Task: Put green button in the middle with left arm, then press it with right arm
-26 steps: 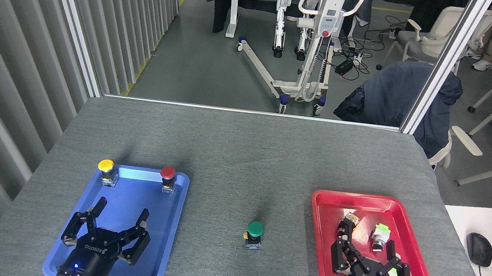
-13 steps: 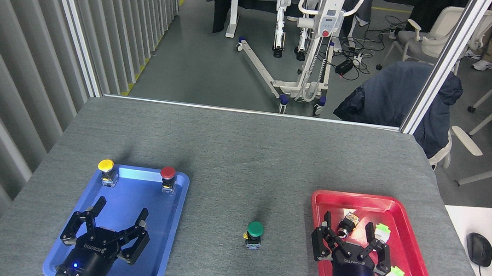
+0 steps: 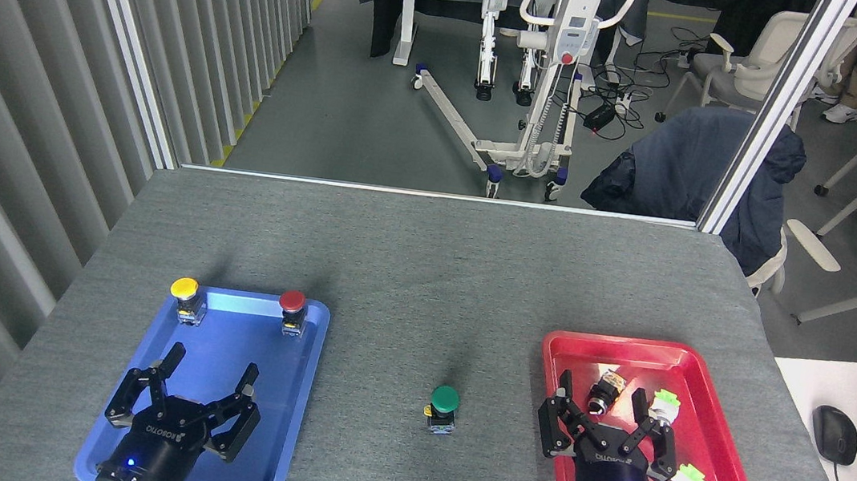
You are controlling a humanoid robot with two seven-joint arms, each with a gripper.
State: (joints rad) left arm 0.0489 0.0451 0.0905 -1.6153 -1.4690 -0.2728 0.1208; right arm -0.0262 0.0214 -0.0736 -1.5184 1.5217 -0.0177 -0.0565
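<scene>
Green button [image 3: 445,400] stands freed mid-desk [image 3: 425,272]; left end effector [image 3: 187,389] and right end effector [image 3: 605,428] flank it, both splayed empty, ready for pressing.

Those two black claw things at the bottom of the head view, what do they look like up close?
Both are black two-fingered grippers with white ROBOTIQ lettering and a small blue light. The left gripper sits on a white forearm. The right gripper has a silver wrist ring and a black cable looping off beside it.
</scene>
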